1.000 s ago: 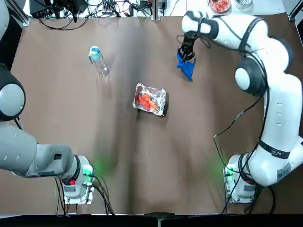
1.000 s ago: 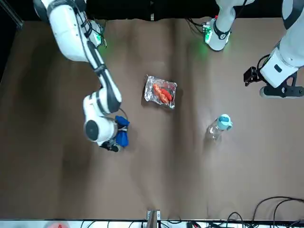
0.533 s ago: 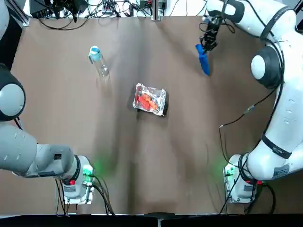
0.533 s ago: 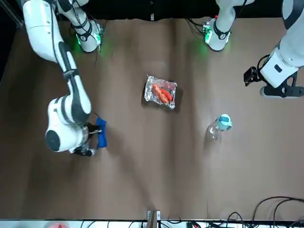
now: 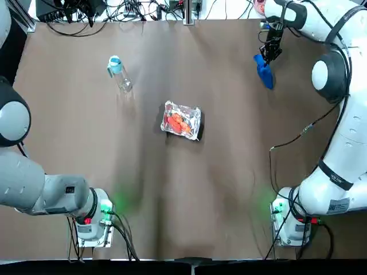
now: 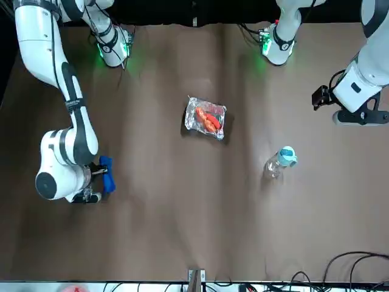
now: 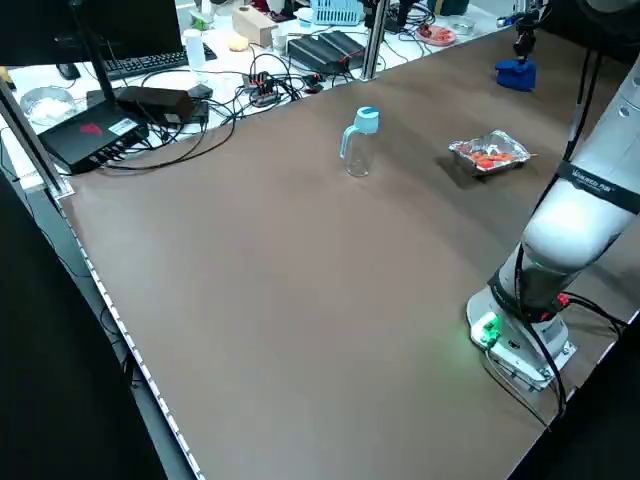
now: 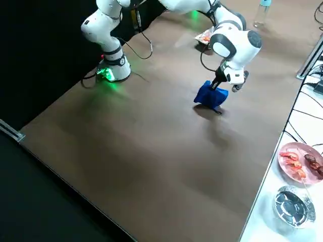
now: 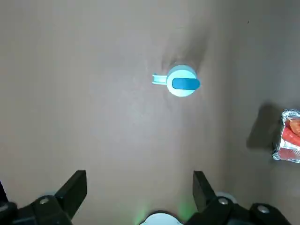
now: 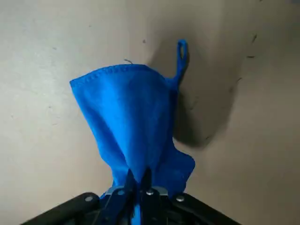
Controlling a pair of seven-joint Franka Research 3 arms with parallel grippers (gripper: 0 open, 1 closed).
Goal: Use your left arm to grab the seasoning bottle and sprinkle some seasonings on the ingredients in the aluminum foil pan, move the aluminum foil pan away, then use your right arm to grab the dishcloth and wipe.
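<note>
My right gripper (image 10: 138, 180) is shut on the bright blue dishcloth (image 10: 129, 112), pinching its top fold. The dishcloth (image 5: 264, 71) hangs from the gripper (image 5: 269, 52) at the far right of the table, its lower edge just above the surface (image 8: 211, 96). The aluminum foil pan (image 5: 182, 120) lies mid-table with red-orange ingredients (image 5: 176, 121) inside. The seasoning bottle (image 5: 118, 73) stands upright at the far left, light-blue cap (image 9: 183, 83) on top. High above and nearer than the bottle, my left gripper (image 9: 139, 187) is open and holds nothing.
Cables and electronics (image 5: 114, 8) run along the far edge. A round dish of reddish food (image 8: 300, 161) and a metal bowl (image 8: 290, 204) sit beyond the table's far right edge. Both arm bases (image 5: 94, 220) (image 5: 289, 223) stand at the near edge.
My right gripper has dragged the dishcloth from near the back middle of the table toward the far right side. The left arm, bottle and pan have not moved.
</note>
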